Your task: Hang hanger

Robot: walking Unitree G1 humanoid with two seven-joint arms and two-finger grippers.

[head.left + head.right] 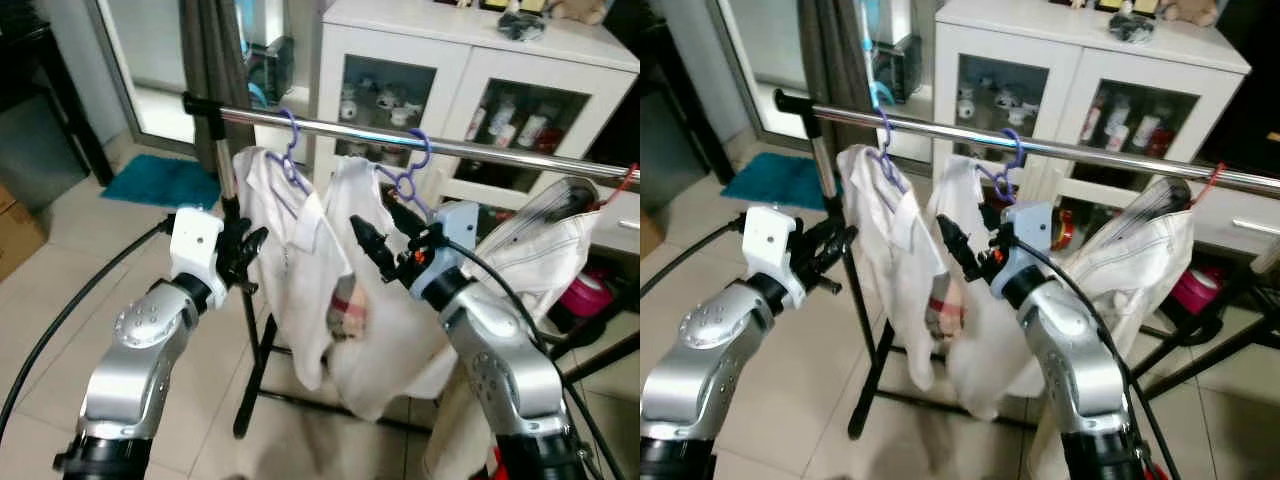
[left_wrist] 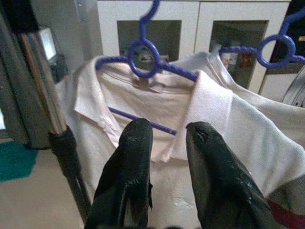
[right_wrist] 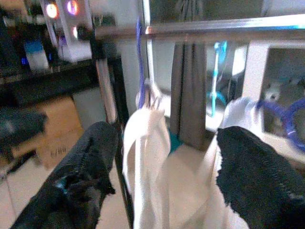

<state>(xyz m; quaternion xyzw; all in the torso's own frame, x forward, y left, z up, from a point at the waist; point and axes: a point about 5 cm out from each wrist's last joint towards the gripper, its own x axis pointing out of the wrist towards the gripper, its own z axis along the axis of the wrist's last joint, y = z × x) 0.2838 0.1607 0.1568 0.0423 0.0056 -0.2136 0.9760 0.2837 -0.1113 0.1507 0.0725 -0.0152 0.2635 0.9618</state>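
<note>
Two purple hangers (image 1: 290,150) with white shirts (image 1: 300,250) hung near the rail's (image 1: 480,148) left end, shoulders apparently square to it; right gripper (image 1: 385,235), spread wide and empty, nearer the second; left gripper (image 1: 245,250) narrowly parted.

Even indoor daylight, soft shadows; glare along the rail (image 1: 420,140); right wrist view blurred, especially beyond the right hand (image 3: 162,167).
</note>
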